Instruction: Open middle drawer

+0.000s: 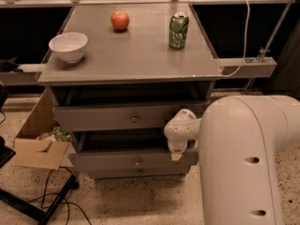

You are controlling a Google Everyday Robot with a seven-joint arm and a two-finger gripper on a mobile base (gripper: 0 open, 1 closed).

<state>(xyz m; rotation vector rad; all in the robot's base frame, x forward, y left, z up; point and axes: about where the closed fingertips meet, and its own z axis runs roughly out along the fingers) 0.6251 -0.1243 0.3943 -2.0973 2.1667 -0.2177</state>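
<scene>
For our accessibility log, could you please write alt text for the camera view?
A white robot arm's end effector sits at the top edge of the grey middle drawer, right of its small knob; the drawer looks partly out. On the cabinet top stand a white bowl, red apple and green can.

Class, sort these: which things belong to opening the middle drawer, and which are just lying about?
Job: middle drawer; gripper, at the drawer's right front edge.
Lying about: bowl, apple, can, cardboard box.
</scene>
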